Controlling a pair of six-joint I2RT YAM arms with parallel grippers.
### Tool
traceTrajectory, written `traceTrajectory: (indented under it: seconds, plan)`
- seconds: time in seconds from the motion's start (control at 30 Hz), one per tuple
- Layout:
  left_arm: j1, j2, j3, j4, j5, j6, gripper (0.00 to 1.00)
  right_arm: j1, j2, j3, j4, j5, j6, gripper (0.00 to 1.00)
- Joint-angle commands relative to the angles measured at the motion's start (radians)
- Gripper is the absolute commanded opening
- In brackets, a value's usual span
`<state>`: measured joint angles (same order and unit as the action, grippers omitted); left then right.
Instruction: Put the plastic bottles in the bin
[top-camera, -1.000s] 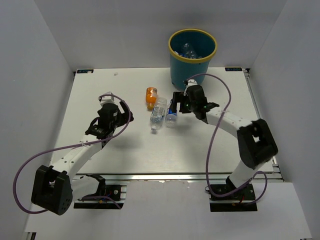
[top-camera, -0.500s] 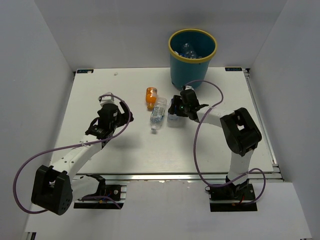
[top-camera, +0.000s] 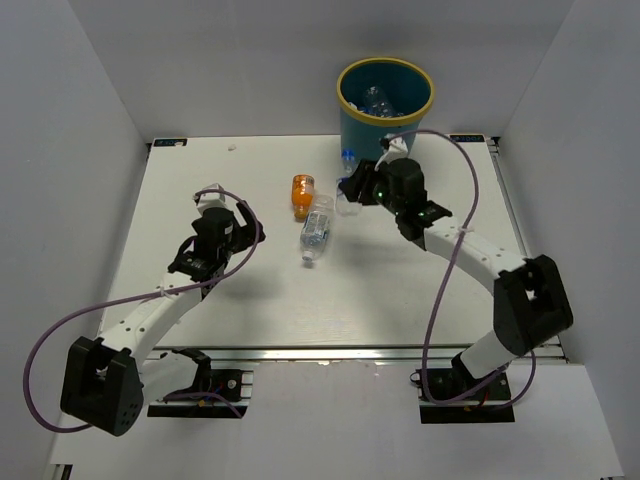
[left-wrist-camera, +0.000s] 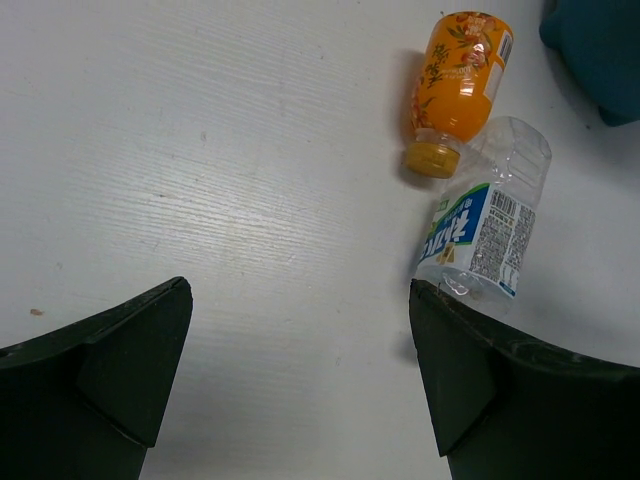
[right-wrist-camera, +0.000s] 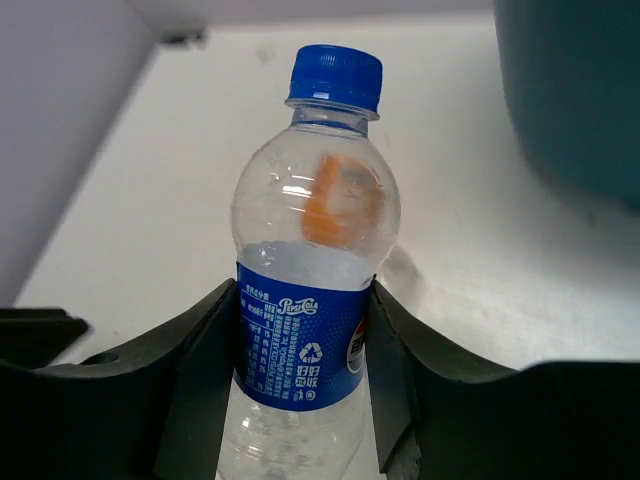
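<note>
Carrying step, third-from-last bottle. The right gripper (right-wrist-camera: 300, 300) had its two dark fingers closed against the labelled waist of a small clear plastic bottle with a blue cap and blue label (right-wrist-camera: 315, 200). It held the bottle just left of and near to the round teal plastic bin with a yellow rim (top-camera: 372, 132), below rim height, and seemingly off the white table (top-camera: 250, 300). Clear bottles already lay inside the bin (top-camera: 376, 99). Two were left on the table, side by side near the middle: a short orange plastic bottle (left-wrist-camera: 458, 75) and, just to its right and nearer, a clear plastic bottle with a blue-and-white label (left-wrist-camera: 480, 225). The left gripper (left-wrist-camera: 300, 290) hung over bare table to their left, jaws spread wide and holding nothing. By my reading, the next move called for raising the held bottle above the yellow rim, carrying it to the far right over the opening, and only then spreading the fingers. A lift too low would knock the bottle against the wall.
</note>
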<state>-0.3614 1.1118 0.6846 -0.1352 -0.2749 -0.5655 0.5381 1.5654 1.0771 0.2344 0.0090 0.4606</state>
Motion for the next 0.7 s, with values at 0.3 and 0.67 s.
traceTrajectory:
  seconds: [0.3,0.67]
  plan:
    - [0.009,-0.012,0.003,-0.015,-0.06,0.006,0.98,-0.141,0.198,0.581,0.177,0.143,-0.309,0.19]
    - [0.01,-0.015,0.016,-0.043,-0.072,0.012,0.98,-0.179,0.495,1.104,-0.021,0.212,-0.287,0.89]
